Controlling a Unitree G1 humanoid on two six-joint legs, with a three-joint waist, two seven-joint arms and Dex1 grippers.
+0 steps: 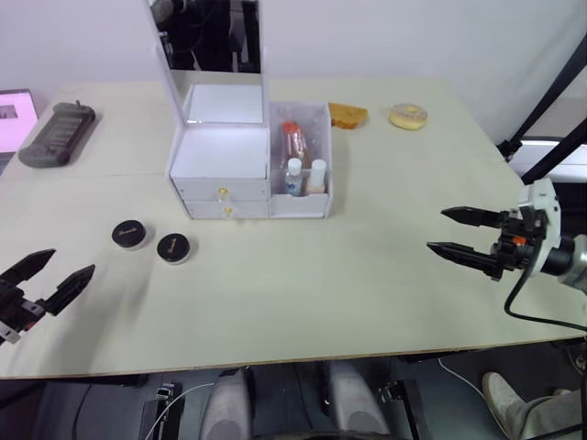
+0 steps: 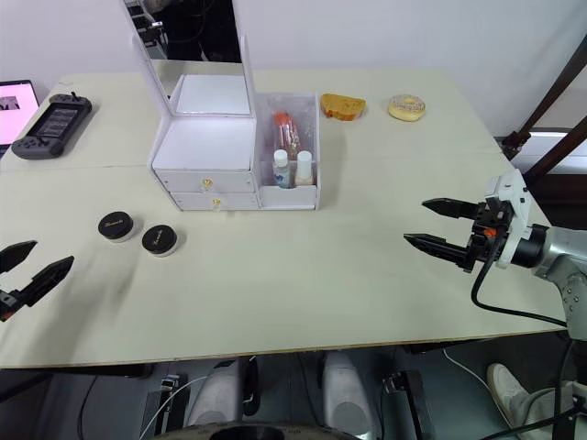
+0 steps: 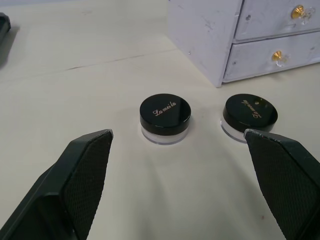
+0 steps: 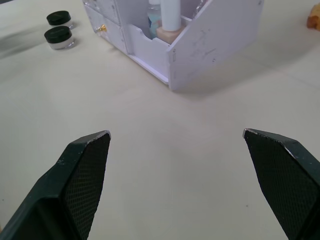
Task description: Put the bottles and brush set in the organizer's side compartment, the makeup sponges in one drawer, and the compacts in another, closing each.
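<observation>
bottles [image 1: 304,174] and brush set [image 1: 292,142] already in the organizer's [image 1: 225,165] side bin, both drawers shut — two compacts [image 1: 151,240] left, near the organizer's front left corner; left gripper [image 1: 44,280] and right gripper [image 1: 461,234] spread, empty.

One organizer [image 1: 249,174] stood on the tabletop [image 1: 367,275], with two gold-knobbed drawers [image 1: 223,200] in its front and two white-capped bottles [image 1: 305,176] upright in its side compartment [image 1: 303,156]. Two black compacts [image 1: 151,240] lay just left of the organizer's front. Behind the organizer to its right lay two food pieces [image 1: 378,115], and far to its left one dark handheld device [image 1: 57,134].
</observation>
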